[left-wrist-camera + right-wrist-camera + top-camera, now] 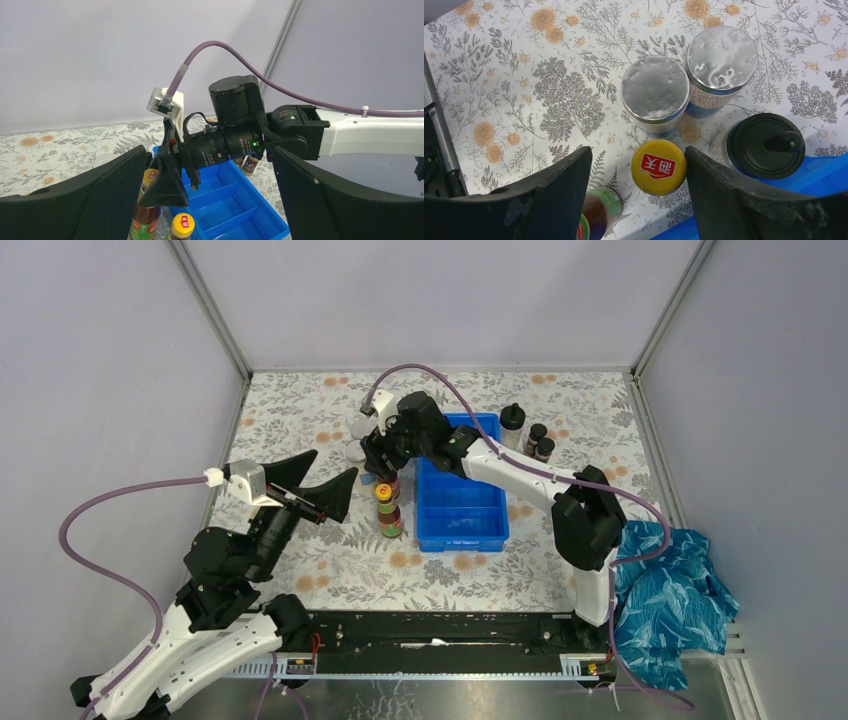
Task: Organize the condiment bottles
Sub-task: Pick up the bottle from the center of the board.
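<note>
— Floral tabletop (300, 420), grey walls (100, 390). Progress?
— Barely begun, I judge. Left gripper (325, 475) hangs spread, empty. Two silver-lidded glass jars (655, 95) stand loose. Right gripper (636, 156), jaws apart, straddles one dark red, yellow-capped bottle (658, 166) without touching it. No bottle sits in the blue compartmented plastic tray (460, 505); black-capped bottles (512, 420) wait right of it.

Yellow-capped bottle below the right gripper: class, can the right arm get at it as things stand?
Probably yes: the right gripper hangs open directly over the yellow-capped bottle, with nothing between them; neighbouring silver-lidded jars stand just beside.
</note>
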